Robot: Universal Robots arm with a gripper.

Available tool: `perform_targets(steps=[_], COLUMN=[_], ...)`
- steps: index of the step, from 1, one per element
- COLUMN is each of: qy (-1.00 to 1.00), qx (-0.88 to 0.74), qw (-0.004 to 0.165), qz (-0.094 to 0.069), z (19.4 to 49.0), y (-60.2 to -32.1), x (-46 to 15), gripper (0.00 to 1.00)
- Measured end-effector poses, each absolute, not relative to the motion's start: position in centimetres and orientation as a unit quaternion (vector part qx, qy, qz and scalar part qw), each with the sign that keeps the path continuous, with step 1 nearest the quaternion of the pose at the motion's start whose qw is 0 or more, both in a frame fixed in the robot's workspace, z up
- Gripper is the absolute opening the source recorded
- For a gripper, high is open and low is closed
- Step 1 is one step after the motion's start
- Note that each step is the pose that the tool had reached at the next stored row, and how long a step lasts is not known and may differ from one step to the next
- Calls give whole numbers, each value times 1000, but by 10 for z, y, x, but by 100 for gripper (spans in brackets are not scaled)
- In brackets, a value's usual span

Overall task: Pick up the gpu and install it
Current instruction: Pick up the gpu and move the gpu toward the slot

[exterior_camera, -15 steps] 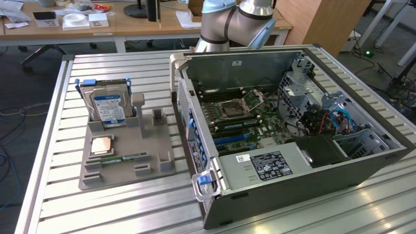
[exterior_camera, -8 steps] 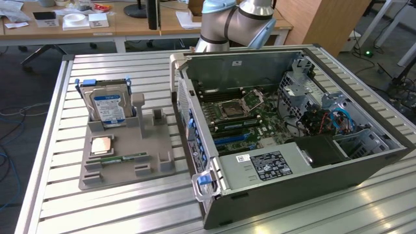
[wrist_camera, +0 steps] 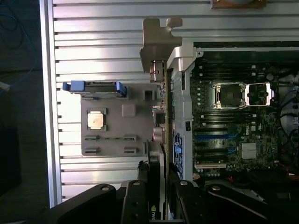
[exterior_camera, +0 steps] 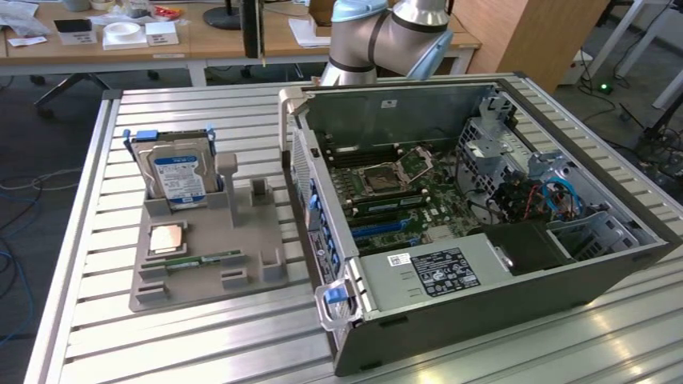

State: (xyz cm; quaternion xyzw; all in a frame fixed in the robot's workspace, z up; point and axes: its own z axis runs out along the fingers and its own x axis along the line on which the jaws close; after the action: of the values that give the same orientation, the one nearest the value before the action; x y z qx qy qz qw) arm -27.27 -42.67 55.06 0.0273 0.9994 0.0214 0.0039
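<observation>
while the gripper clamps the gpu edge-on, over the case wall beside the parts tray | step: carry to install, unseated | needs: card edge squared to a motherboard slot

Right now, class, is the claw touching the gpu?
Touching. In the wrist view the claw pinches the gpu edge-on between its dark fingers, with no gap on either side.

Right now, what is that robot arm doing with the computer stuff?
The robot's black gripper holds a thin green circuit-board card with a silver metal bracket. The card hangs above the side wall of the open grey computer case, next to the grey parts tray. It is not plugged into the green motherboard.
</observation>
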Motion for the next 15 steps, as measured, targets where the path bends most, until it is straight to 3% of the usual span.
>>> perform_targets(steps=[15], qy=[999], qx=[27], qw=[4], qz=[21], z=[529], y=[-427], x=[-273], gripper=[27])
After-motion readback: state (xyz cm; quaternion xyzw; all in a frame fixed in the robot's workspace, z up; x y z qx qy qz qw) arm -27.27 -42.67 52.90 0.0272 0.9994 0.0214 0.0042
